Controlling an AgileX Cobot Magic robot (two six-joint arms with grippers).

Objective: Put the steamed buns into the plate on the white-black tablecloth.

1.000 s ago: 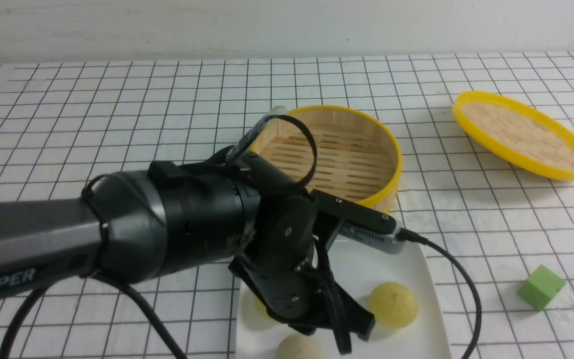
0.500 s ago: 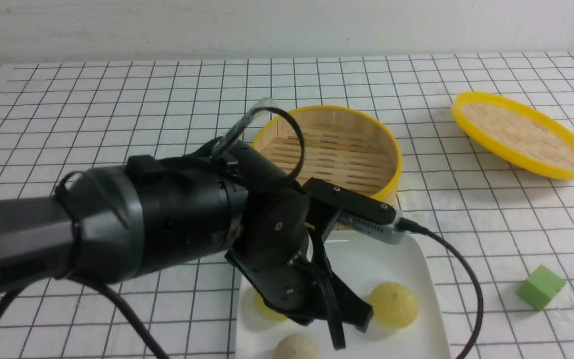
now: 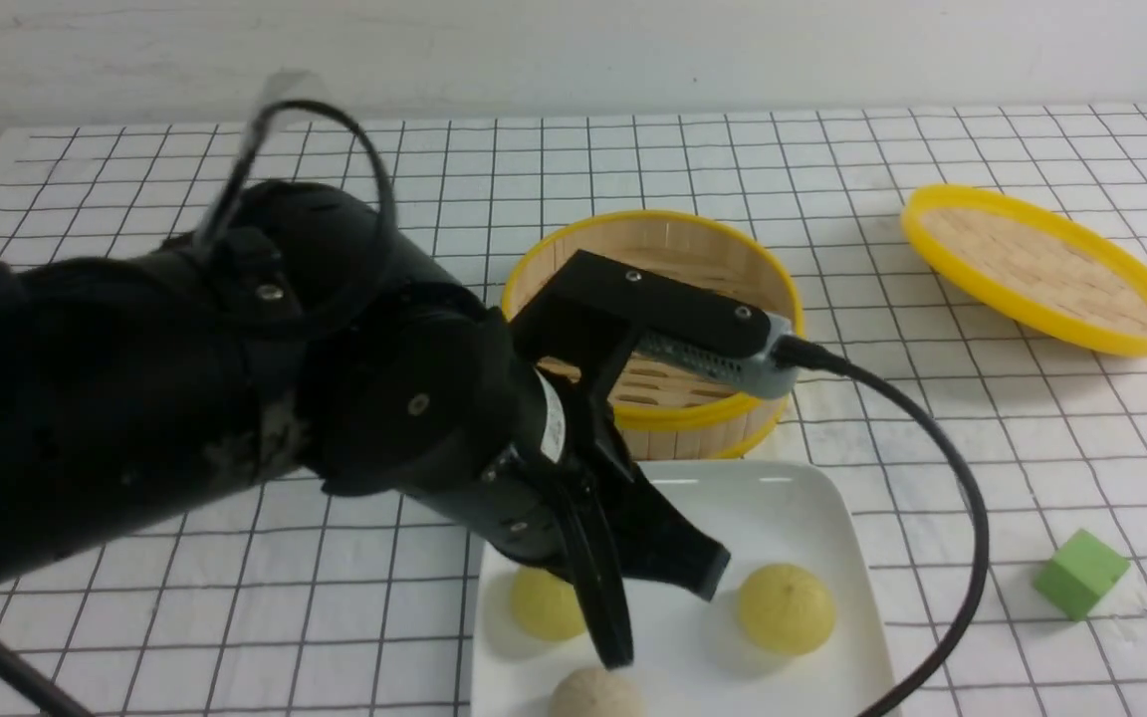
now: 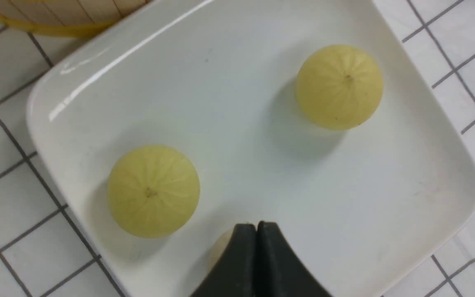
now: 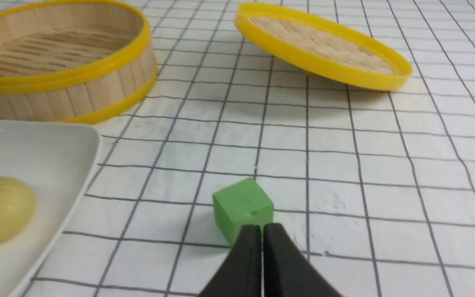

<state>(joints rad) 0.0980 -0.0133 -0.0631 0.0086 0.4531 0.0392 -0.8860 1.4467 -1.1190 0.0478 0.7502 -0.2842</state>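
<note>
Left jaws of mine are pressing tip to tip and gripping nothing, hanging low over the plate [image 3: 783, 498] on the white-black tablecloth [image 3: 235, 179]. All three steamed buns [image 3: 786, 607] are sitting in the plate, and the steamer [image 3: 693, 433] behind it is showing bare slats, so I am judging the task as good as done.

What is worrying me is the way out. If I am swinging sideways at this height, a jaw or my trailing cable [image 3: 972, 518] could be clipping a bun or dragging the plate across the desk.

My left wrist view is showing the beige bun [image 4: 218, 251] half hidden right beneath the tips. Only the front view is giving me the cable. My right jaws are showing only in their own wrist view, closed and empty, well short of the green cube [image 5: 242, 204], which a careless move could be shoving.
</note>
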